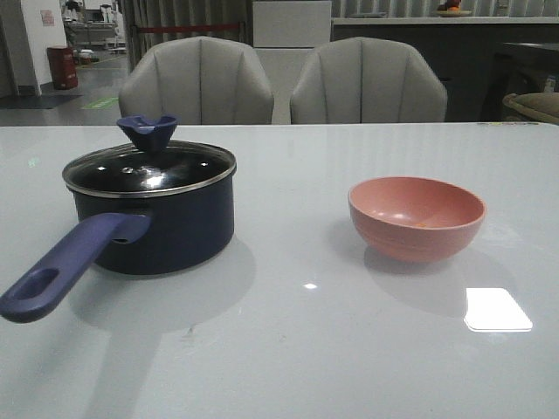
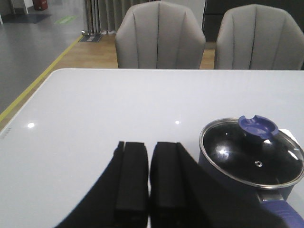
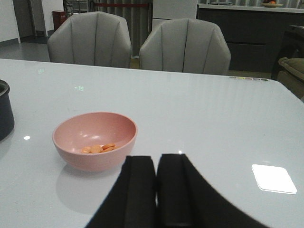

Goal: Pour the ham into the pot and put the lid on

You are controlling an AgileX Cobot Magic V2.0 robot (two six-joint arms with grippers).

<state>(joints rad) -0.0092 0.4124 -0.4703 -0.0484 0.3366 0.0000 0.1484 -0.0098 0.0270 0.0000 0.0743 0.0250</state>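
Observation:
The dark navy pot [image 1: 166,227] stands at the table's left, its purple-blue handle [image 1: 65,272] pointing toward the front left. The glass lid [image 1: 148,168] with its flared blue knob [image 1: 147,133] rests on the pot; the lid [image 2: 251,154] also shows in the left wrist view. Orange ham pieces [image 3: 98,148] lie in the pink bowl [image 1: 416,217] at the right. My left gripper [image 2: 149,147] is shut and empty, just beside the pot. My right gripper [image 3: 157,160] is shut and empty, close to the bowl [image 3: 95,140]. Neither gripper shows in the front view.
Two grey chairs [image 1: 196,80] [image 1: 368,80] stand behind the table's far edge. A bright light patch [image 1: 496,309] lies on the glossy white table [image 1: 297,349] near the front right.

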